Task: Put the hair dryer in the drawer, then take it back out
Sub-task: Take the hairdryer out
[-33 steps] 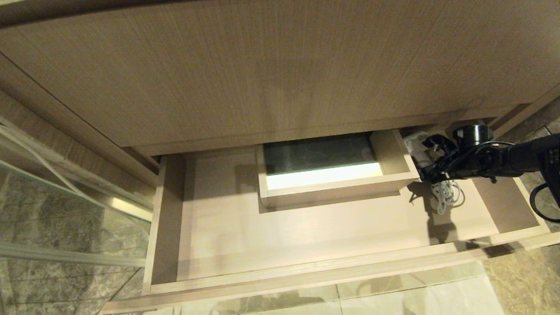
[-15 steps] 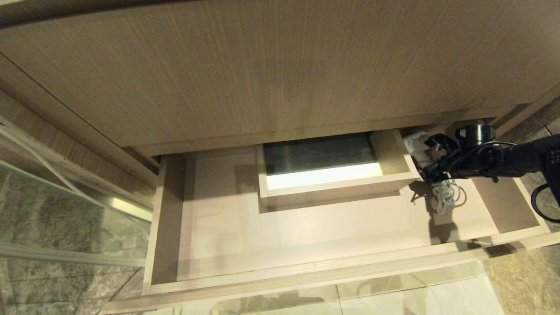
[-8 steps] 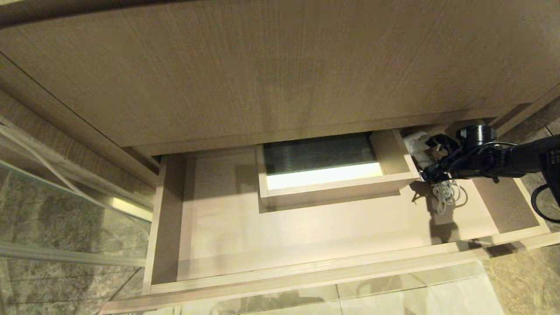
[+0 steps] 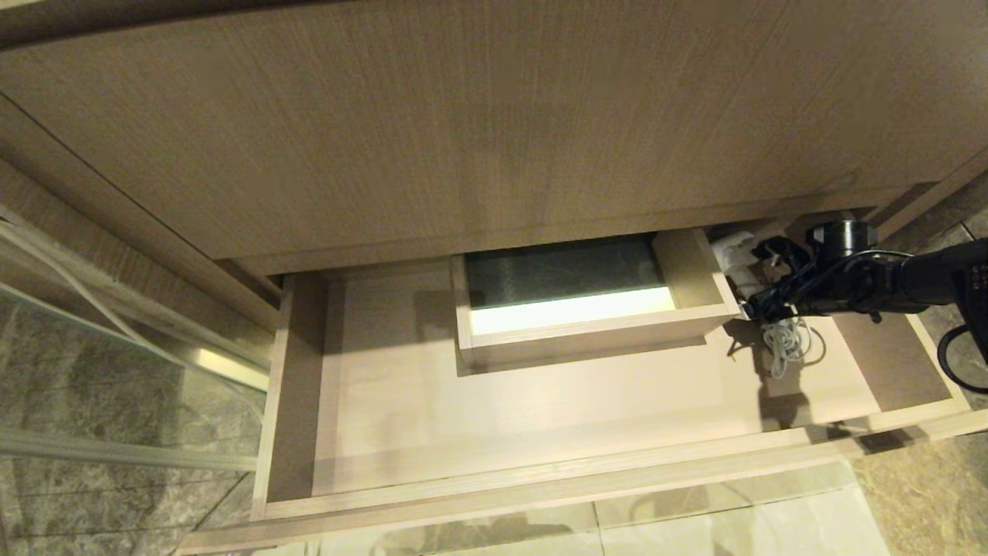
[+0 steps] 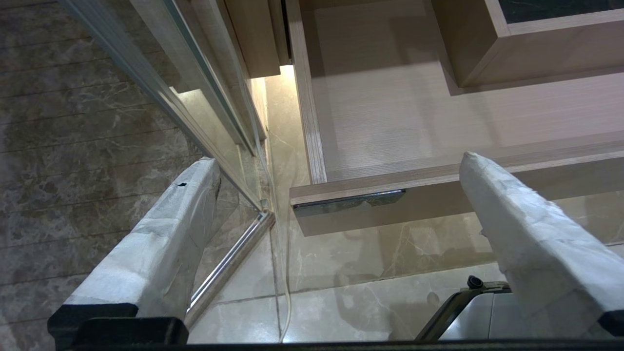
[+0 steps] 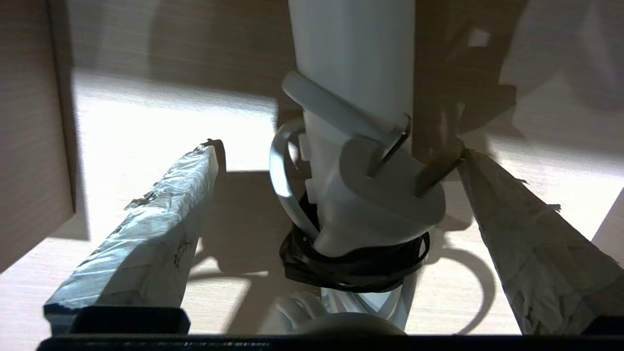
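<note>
The hair dryer (image 6: pixel 351 97) lies in the drawer's (image 4: pixel 540 409) far right corner. The right claw (image 6: pixel 336 161) stands wide open around it, gripping nothing. If it closes on the plug (image 6: pixel 390 195), the dryer could slip. The left claw (image 5: pixel 336 195) hangs open outside the drawer.

Drawer (image 4: pixel 540 401): pale wood-grain laminate, matt. Hair dryer (image 6: pixel 356 63) in the drawer: smooth white plastic, slight sheen; cord strap (image 6: pixel 351 265) black, dull. Floor tiles (image 5: pixel 365 258) beside the drawer: glossy marble-look stone. Gripper fingers (image 6: pixel 146 243): wrinkled tape wrap.
</note>
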Robot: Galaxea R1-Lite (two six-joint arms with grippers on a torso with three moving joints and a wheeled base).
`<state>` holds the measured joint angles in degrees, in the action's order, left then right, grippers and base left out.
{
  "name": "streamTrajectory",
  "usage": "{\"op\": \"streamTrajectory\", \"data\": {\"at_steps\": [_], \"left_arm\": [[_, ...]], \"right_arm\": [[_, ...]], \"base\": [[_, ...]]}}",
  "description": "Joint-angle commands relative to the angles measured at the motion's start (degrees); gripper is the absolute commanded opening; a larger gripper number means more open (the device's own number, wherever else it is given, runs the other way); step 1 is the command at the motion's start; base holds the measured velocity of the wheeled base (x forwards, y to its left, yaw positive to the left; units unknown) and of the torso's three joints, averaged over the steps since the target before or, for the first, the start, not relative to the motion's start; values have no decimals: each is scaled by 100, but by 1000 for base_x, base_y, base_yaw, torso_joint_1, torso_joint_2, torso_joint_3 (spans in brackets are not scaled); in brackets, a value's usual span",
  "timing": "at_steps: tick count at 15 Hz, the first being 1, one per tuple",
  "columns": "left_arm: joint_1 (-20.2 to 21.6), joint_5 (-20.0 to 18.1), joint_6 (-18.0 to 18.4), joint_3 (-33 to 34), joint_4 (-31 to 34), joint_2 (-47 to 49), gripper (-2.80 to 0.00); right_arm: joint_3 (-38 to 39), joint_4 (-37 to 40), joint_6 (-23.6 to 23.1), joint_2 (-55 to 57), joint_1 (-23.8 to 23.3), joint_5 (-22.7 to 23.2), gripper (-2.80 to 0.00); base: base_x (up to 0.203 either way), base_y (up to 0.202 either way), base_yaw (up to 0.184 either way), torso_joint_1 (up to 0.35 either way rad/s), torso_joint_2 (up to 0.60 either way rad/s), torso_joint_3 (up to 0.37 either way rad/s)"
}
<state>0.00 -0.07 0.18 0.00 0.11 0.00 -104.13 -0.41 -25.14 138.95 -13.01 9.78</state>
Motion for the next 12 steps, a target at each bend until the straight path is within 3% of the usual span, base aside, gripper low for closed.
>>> {"op": "streamTrajectory", "data": {"at_steps": [1, 12], "left_arm": [[0, -1, -1, 0, -2, 0, 0], [0, -1, -1, 0, -2, 0, 0]], "right_arm": [[-2, -2, -18, 9, 0, 7, -280], [-31, -25, 12, -5, -70, 45, -280]], "base": [[0, 0, 0, 0, 0, 0], [0, 0, 0, 0, 0, 0]]}}
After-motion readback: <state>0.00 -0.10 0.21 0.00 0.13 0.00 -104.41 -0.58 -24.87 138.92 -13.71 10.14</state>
